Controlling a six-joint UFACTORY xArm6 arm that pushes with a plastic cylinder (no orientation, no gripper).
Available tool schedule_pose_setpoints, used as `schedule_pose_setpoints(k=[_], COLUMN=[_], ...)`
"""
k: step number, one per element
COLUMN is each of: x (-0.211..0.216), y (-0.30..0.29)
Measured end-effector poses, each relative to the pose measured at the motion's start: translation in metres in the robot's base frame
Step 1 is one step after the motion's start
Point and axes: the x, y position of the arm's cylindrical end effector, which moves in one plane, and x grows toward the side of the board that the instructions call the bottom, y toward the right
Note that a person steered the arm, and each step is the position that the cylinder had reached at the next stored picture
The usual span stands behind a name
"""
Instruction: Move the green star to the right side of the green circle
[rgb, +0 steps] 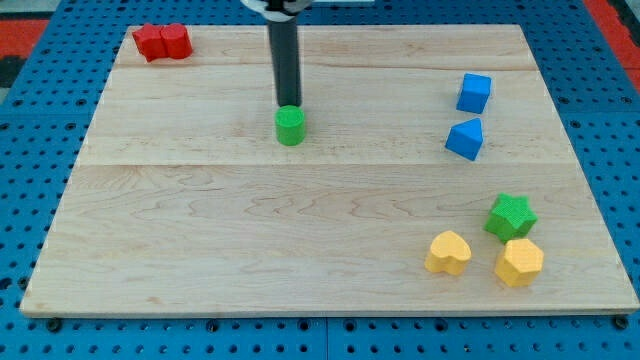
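The green star (510, 216) lies near the view's bottom right, touching or almost touching the yellow hexagon (519, 262) just below it. The green circle (290, 126) stands near the middle of the board, toward the view's top. My tip (289, 104) is right at the top edge of the green circle, just behind it, far to the left of the green star. The dark rod rises from there to the view's top.
A yellow heart (448, 253) lies left of the yellow hexagon. A blue cube (474, 93) and a blue triangular block (465, 139) sit at the right. Two red blocks (162, 42) sit at the top left corner. The wooden board (200, 230) ends on a blue pegboard.
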Motion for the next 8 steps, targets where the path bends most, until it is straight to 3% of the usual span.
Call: schedule_pose_setpoints(k=[1, 2, 3, 5, 6, 7, 8], x=[0.017, 0.044, 0.058, 0.119, 0.119, 0.144, 0.196], y=[0.031, 0.004, 0.012, 0.165, 0.243, 0.298, 0.292])
